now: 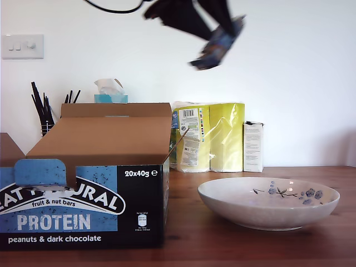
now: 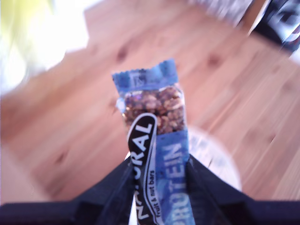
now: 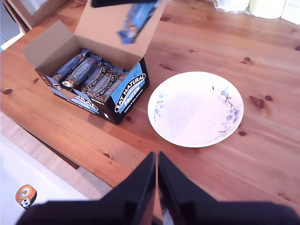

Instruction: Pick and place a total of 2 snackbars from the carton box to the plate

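gripping one snackbar (image 2: 157, 140) between its two dark fingers (image 2: 115, 187), my first gripper (image 2: 157, 173) is clenched on the lower end of the wrapper, so the bar sticks straight out past the fingertips with its clear window of nuts and its crimped blue end free. in the exterior view this gripper (image 1: 214, 30) hangs high in the air near the top edge, the bar (image 1: 218, 47) tilted and blurred below it, above the gap between the carton box (image 1: 83, 194) and the plate (image 1: 268, 203). my second gripper (image 3: 157, 187) is shut with nothing between its fingers, held well above the near edge of the wooden table (image 3: 262, 154). beyond it the plate (image 3: 195, 108) lies flat on the table with no bar in it, just beside the open carton box (image 3: 89, 79), apart from it. more snackbars (image 3: 86, 75) lie packed in a row inside the box. further back in the exterior view stand yellow wrapped rolls (image 1: 208, 136), a slim white box (image 1: 253, 146) and a blue tissue box (image 1: 111, 95) against the wall.
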